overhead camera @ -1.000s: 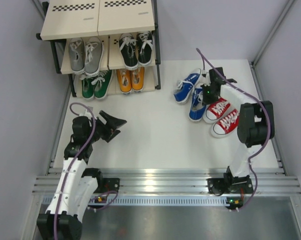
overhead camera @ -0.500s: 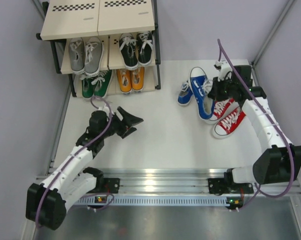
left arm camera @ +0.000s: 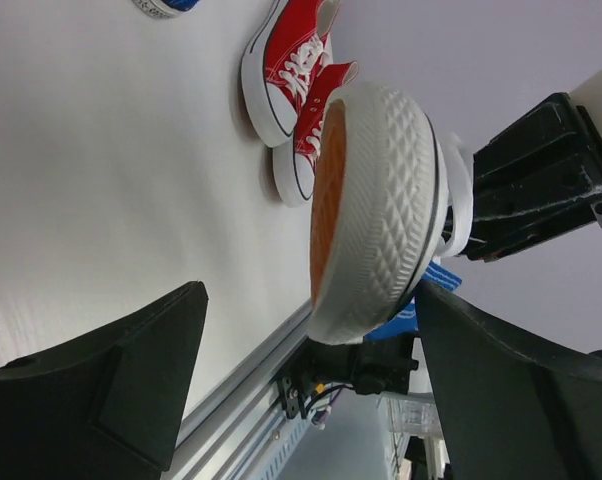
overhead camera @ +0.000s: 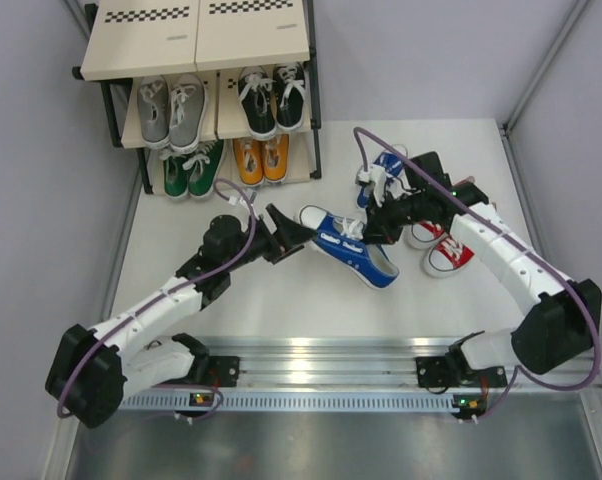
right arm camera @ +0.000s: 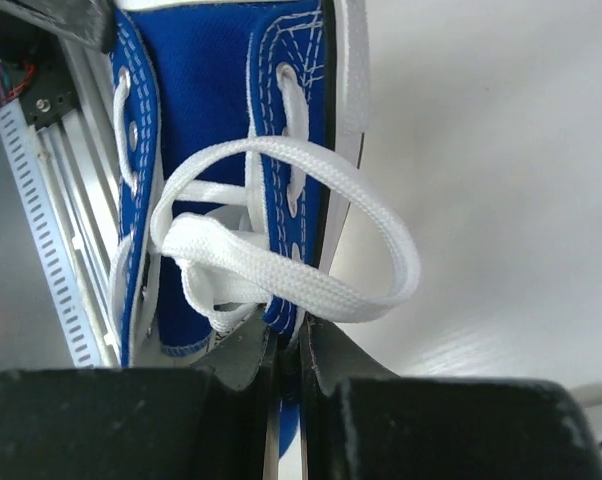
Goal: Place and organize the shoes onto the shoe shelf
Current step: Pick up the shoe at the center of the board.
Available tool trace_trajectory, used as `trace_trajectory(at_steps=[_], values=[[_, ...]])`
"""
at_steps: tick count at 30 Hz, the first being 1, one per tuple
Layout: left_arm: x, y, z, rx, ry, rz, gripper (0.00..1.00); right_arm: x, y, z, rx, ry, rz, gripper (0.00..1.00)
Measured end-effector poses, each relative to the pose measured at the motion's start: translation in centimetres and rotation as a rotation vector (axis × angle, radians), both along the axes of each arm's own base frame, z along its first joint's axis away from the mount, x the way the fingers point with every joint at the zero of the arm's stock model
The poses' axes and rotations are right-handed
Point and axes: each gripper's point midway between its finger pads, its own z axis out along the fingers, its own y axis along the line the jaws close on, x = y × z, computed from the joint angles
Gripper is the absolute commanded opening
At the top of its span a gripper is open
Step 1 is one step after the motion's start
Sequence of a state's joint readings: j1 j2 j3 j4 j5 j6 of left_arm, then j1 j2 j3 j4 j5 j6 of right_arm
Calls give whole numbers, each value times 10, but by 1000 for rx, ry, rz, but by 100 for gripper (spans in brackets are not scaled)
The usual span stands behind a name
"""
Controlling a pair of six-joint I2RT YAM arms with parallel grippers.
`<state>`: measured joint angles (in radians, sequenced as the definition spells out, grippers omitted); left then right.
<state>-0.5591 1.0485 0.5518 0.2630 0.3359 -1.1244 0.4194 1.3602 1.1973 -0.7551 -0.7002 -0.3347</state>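
The right gripper [overhead camera: 383, 222] is pinching the blue shoe [overhead camera: 349, 245] by its canvas beside the laces, holding it out over the middle of the table [overhead camera: 281, 300]. The left gripper [overhead camera: 296, 240] is facing the ribbed white toe, jaws standing wide apart, not touching it. The shelf [overhead camera: 196, 40] is standing well apart at the far left edge, and the red shoes [overhead camera: 449, 255] are lying just beside the right arm

bright even light, soft shadows, glare on the rail [overhead camera: 311, 348], close foregrounds blurred
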Motion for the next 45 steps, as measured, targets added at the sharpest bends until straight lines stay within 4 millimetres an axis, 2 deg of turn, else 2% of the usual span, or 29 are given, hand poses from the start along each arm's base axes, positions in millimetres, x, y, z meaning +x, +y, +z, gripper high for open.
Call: trace_trajectory(at_steps=[3, 5, 7, 8, 10, 11, 14, 17, 18, 20, 21, 24, 27, 30, 34, 38, 40, 45], values=[[-1, -6, 4, 0, -25, -3, 90, -11, 15, 7, 17, -4, 78, 0], [0, -8, 8, 0, -40, 3, 86, -14, 22, 10, 22, -16, 109, 0], [2, -8, 13, -2, -55, 15, 77, -19, 28, 10, 27, -21, 144, 0], [4, -8, 15, -6, -60, 22, 66, -23, 31, 10, 28, -20, 158, 0], [5, -8, 16, -9, -64, 34, 56, -27, 34, 11, 31, -22, 180, 0], [6, -8, 17, -12, -66, 39, 36, -28, 34, 10, 30, -20, 185, 0], [6, -8, 14, 2, -75, 38, 1, -27, 35, 11, 29, -25, 196, 2], [6, -7, 14, -6, -72, 47, 0, -27, 35, 14, 29, -46, 217, 22], [7, -6, 14, -6, -70, 57, 0, -26, 36, 17, 31, -62, 232, 40], [9, 0, 8, -1, -61, 76, 0, -26, 37, 26, 39, -101, 267, 58], [10, 5, 4, 6, -53, 86, 0, -25, 37, 32, 43, -138, 293, 72], [13, 25, -12, 31, -22, 108, 0, -26, 36, 48, 51, -274, 411, 79], [18, 48, -23, 61, 5, 128, 0, -46, 26, 51, 47, -386, 578, 80], [20, 61, -25, 76, 6, 132, 0, -68, 17, 50, 53, -474, 746, 78], [13, 64, -23, 74, 2, 93, 0, -92, 21, 44, 66, -559, 936, 74], [7, 60, -21, 61, 1, 53, 0, -122, 27, 28, 69, -536, 1072, 70], [4, 58, -20, 54, 3, 33, 0, -128, 27, 25, 63, -531, 1103, 68], [-1, 54, -16, 32, 6, 0, 0, -128, 25, 20, 27, -533, 1117, 64]])
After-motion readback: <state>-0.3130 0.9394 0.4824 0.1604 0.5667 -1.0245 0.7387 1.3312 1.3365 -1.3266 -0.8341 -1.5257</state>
